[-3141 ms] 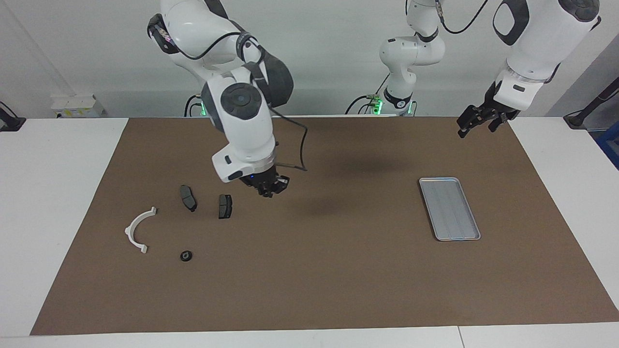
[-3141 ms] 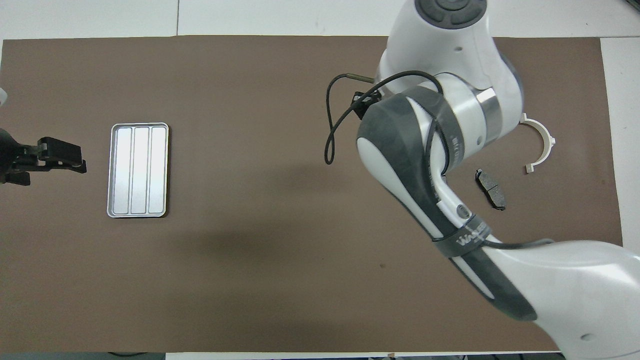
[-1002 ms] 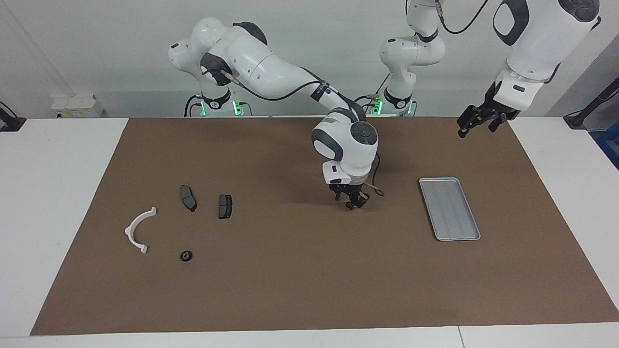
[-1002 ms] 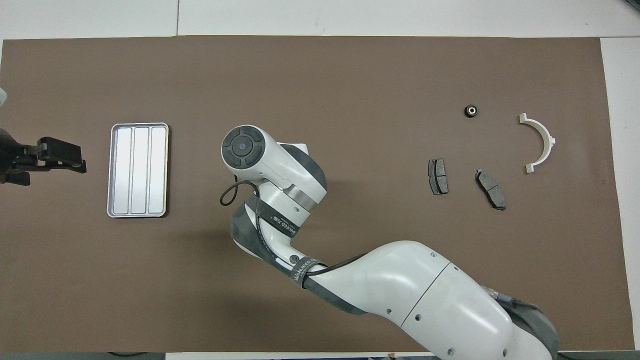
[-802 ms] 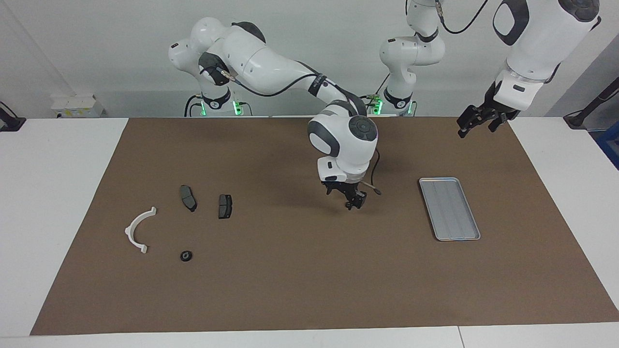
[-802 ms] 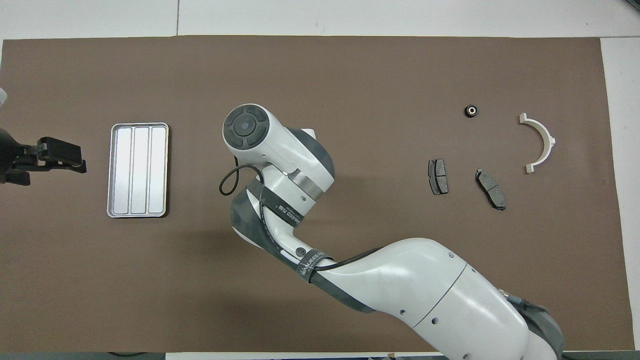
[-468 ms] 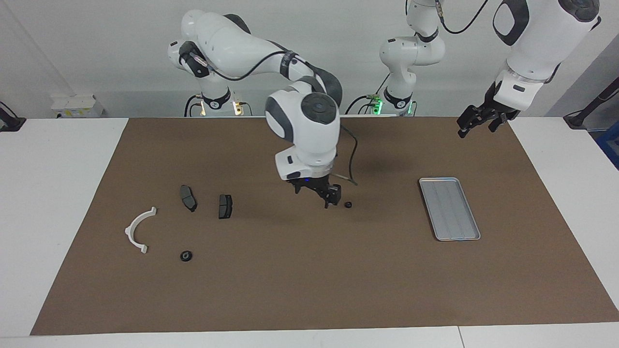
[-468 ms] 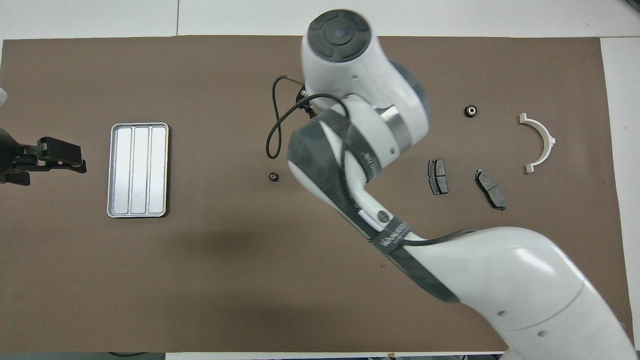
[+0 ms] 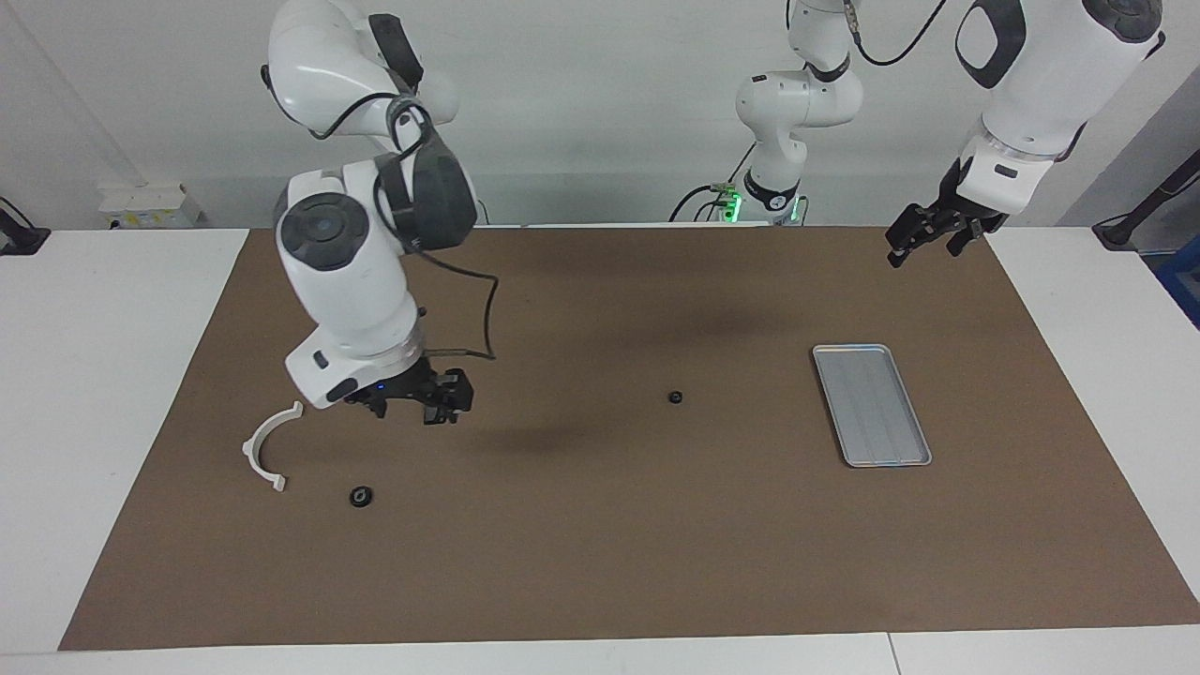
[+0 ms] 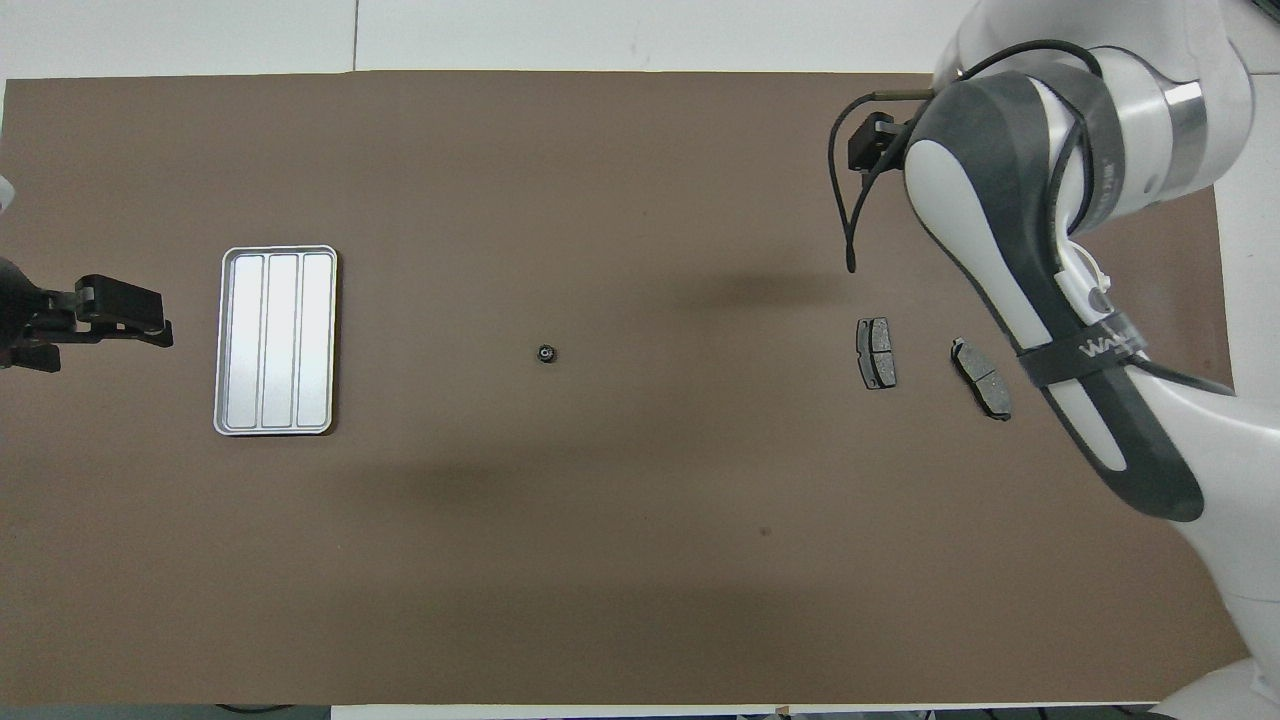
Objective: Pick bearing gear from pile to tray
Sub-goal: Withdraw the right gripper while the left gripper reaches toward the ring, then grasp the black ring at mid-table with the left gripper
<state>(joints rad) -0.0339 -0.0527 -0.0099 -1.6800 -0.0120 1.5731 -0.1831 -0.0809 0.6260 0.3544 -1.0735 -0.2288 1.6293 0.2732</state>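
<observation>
**A:** Where's the part to be moved?

**B:** One small black round bearing gear (image 9: 674,397) lies alone on the brown mat (image 9: 600,544). It is between the two dark grey brake pads (image 10: 876,352) and the flat silver metal tray (image 9: 872,405), touching neither. A second black round piece (image 9: 360,496) sits near the white half-ring bracket (image 9: 265,448).

**A:** And the grippers?

**B:** The right gripper (image 9: 422,403) hangs to one side of the brake pads. Its jaws stand open, and nothing shows in them. The left gripper (image 10: 125,320) waits by the tray's end, jaws released and empty.

**A:** How will the gear handle?

**B:** Probably light and rigid, and apt to roll or skid. I'd pinch across its outer rim from straight above, centred, with a modest squeeze.
</observation>
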